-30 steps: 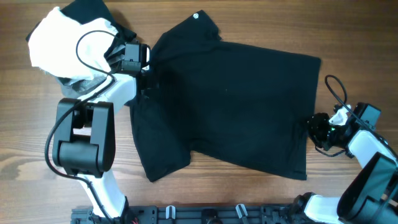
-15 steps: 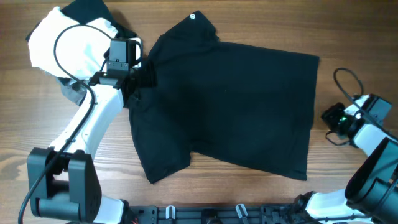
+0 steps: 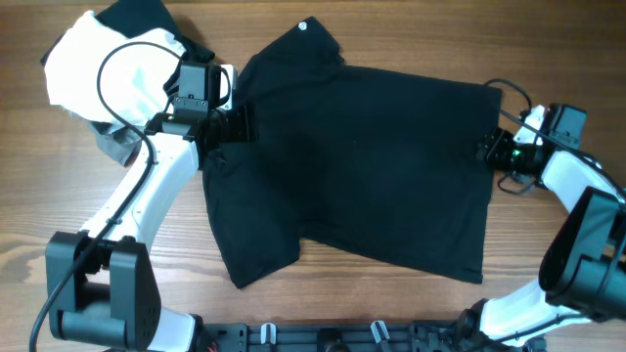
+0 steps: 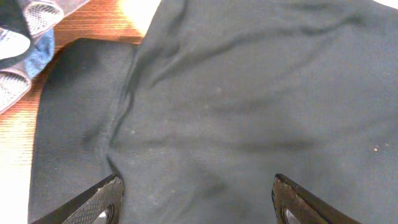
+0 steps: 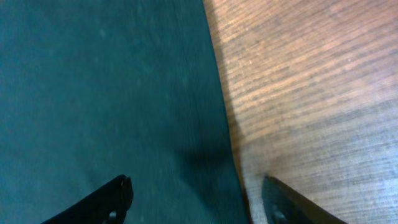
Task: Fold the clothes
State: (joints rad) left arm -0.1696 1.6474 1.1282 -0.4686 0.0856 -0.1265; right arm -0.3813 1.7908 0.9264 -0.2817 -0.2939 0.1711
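At either end of the black shirt point(image 3: 362, 166), beginning with the tools.

Left tool point(image 4: 196, 199): released, fingers spread wide, gripping nothing. Poised over the cloth just beside the seam where a sleeve joins the body. Not touching the fabric but hanging above it.

Right tool point(image 5: 199, 199): likewise released, fingers parted, nothing held. Set astride the shirt's right-hand edge, one finger over cloth, the other over bare wood of the surface point(image 5: 311, 93).

Outward from there: shirt spread open across the middle of the surface, mostly flat. A few soft wrinkles near the left sleeve. One sleeve splayed toward the lower left corner of the garment. No fold visible anywhere in the body; edges lying single and loose.

Further out, at the far left corner: white garment point(image 3: 98, 68) in a bunched heap, a dark piece point(image 3: 142, 15) behind it, scraps of grey and blue cloth point(image 4: 18, 43) at the rim of the left wrist view. All crumpled, none folded.

Judged from this: very early in the task. Done, at most, laying the shirt out and bringing both tools to opposite ends. Left to do: taking hold, turning sleeves in, doubling the body over, then probably the heap as well.
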